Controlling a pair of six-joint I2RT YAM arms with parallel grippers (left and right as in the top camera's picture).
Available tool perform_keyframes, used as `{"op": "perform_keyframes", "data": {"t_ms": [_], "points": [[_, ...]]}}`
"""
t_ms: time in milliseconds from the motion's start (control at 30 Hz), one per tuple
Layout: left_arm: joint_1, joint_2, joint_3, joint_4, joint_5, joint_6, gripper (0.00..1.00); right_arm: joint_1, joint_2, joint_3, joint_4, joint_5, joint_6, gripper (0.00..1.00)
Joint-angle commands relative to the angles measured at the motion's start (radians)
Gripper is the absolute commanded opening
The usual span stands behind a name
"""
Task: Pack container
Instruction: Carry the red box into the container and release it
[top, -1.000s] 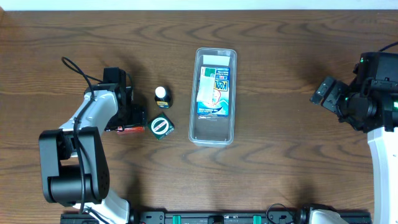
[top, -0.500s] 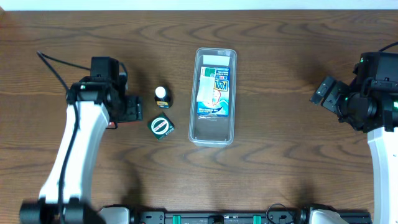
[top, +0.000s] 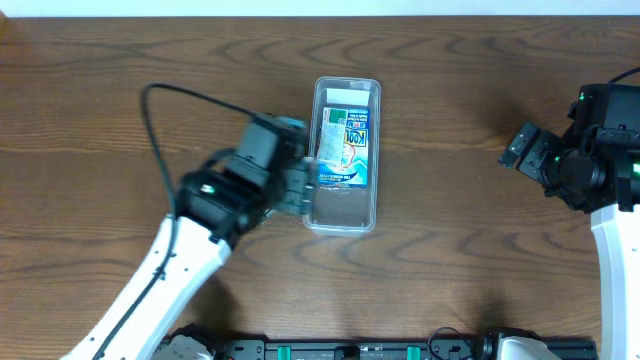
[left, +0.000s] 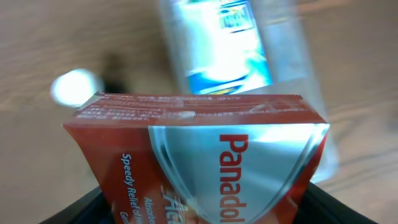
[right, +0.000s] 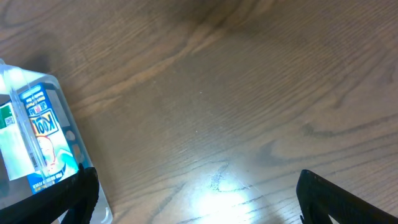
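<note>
Red box in left hand, bottom cut off; container blurred.

The container sits midway between the counter's side edges, a packet in it. The left claw holds a box just beside its left rim.

container near end: open floor | far part: blue packet | left rim: left arm overhangs

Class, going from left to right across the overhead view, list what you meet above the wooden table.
White-and-black left arm, its end effector gripping a red-and-silver cardboard box → long clear plastic container → black right end effector, open.
</note>
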Motion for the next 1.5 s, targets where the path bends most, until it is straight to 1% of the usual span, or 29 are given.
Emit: {"op": "perform_keyframes", "data": {"t_ms": [0, 133, 233, 400, 467, 600, 733, 767, 833, 867, 1167, 1200, 1233, 1333, 1400, 1467], "points": [[-0.083, 0.051, 0.012, 0.051, -0.006, -0.065, 0.68, -0.010, -0.004, 0.004, 0.000, 0.004, -0.011, 0.99], [-0.130, 0.142, 0.012, 0.085, -0.027, -0.129, 0.69, -0.010, -0.004, 0.004, 0.000, 0.004, -0.011, 0.99], [-0.133, 0.225, 0.012, 0.101, -0.032, -0.180, 0.69, -0.010, -0.004, 0.004, 0.000, 0.004, -0.011, 0.99], [-0.135, 0.333, 0.013, 0.140, -0.031, -0.208, 0.68, -0.010, -0.004, 0.004, 0.000, 0.004, -0.011, 0.99], [-0.135, 0.357, 0.013, 0.139, -0.030, -0.241, 0.69, -0.010, -0.004, 0.004, 0.000, 0.004, -0.011, 0.99], [-0.147, 0.366, 0.013, 0.138, -0.004, -0.257, 0.69, -0.010, -0.004, 0.004, 0.000, 0.004, -0.011, 0.99], [-0.169, 0.365, 0.013, 0.127, -0.004, -0.306, 0.69, -0.010, -0.004, 0.004, 0.000, 0.004, -0.011, 0.99], [-0.176, 0.365, 0.013, 0.127, -0.004, -0.306, 0.70, -0.010, -0.004, 0.004, 0.000, 0.004, -0.011, 0.99], [-0.188, 0.365, 0.013, 0.127, -0.004, -0.306, 0.77, -0.010, -0.004, 0.004, 0.000, 0.004, -0.011, 0.99], [-0.192, 0.365, 0.013, 0.126, -0.004, -0.306, 0.78, -0.010, -0.004, 0.004, 0.000, 0.004, -0.011, 0.99], [-0.195, 0.365, 0.013, 0.085, -0.004, -0.306, 0.79, -0.010, -0.004, 0.004, 0.000, 0.004, -0.011, 0.99], [-0.195, 0.365, 0.013, 0.082, -0.004, -0.306, 0.80, -0.010, -0.004, 0.004, 0.000, 0.004, -0.011, 0.99], [-0.195, 0.365, 0.013, 0.082, -0.004, -0.306, 0.83, -0.010, -0.004, 0.003, 0.000, 0.004, -0.011, 0.99], [-0.195, 0.365, 0.013, 0.081, -0.004, -0.305, 0.86, -0.010, -0.004, 0.004, 0.000, 0.004, -0.011, 0.99], [-0.195, 0.365, 0.013, 0.081, -0.004, -0.305, 0.91, -0.010, -0.004, 0.004, 0.000, 0.004, -0.011, 0.99], [-0.195, 0.365, 0.014, 0.079, -0.004, -0.305, 0.92, -0.010, -0.004, 0.004, 0.000, 0.004, -0.011, 0.99]]}}
